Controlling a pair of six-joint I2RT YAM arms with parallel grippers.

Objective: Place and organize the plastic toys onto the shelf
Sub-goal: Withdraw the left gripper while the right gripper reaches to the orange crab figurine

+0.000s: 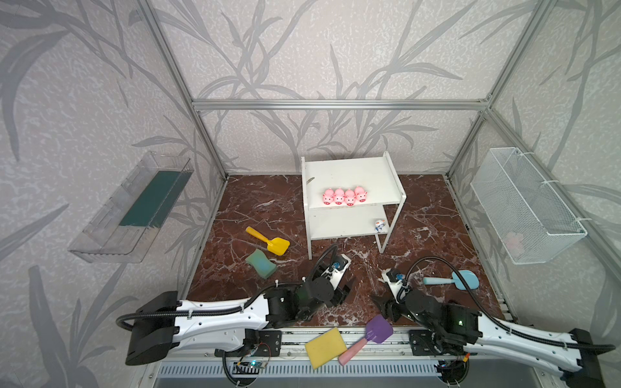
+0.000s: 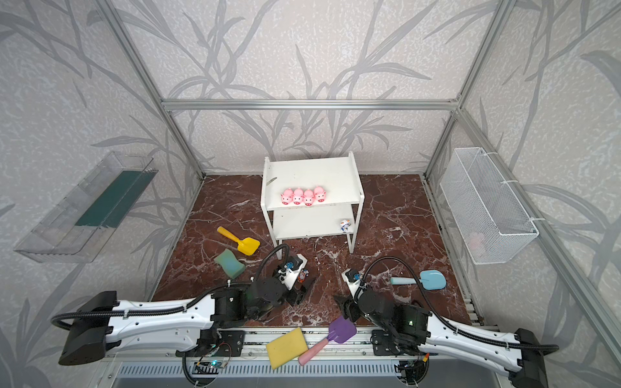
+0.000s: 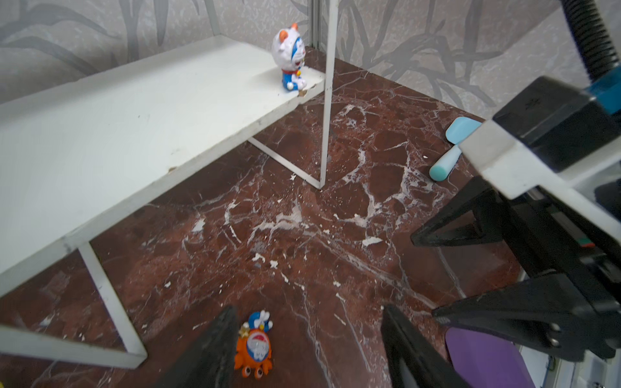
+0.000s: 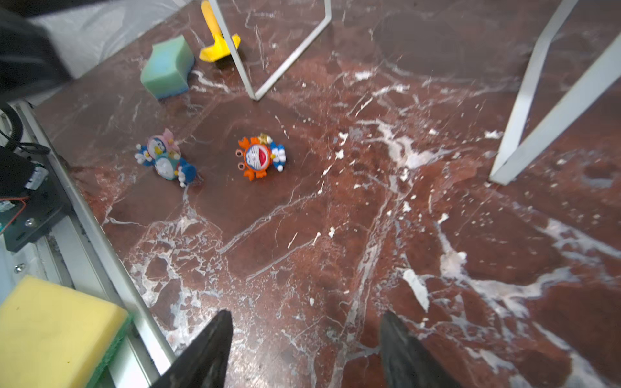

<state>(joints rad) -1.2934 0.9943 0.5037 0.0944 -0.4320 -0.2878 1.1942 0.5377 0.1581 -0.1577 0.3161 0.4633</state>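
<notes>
A red-brown marble tabletop [image 1: 268,208] carries a white two-tier shelf [image 1: 349,171] at frame centre. Four glossy pink pigs [image 1: 344,196] line its upper board; a white-blue figurine [image 1: 379,225] stands on the lower board, at right. On the marble: yellow plastic shovel [image 1: 268,241] and teal sponge [image 1: 261,263] left, blue plastic shovel [image 1: 453,279] right, orange crab figurine [image 2: 303,274] lower centre, blue-pink figurine [image 4: 166,159] near it.

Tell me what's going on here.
Two robot arms are putting toys onto the white shelf. Four pink pigs stand in a row on its top board, and a white-blue figurine sits on the lower one. The left gripper hovers open over the orange figurine, which lies on the table. A blue-pink figurine lies nearby. The right gripper is open and empty.
</notes>
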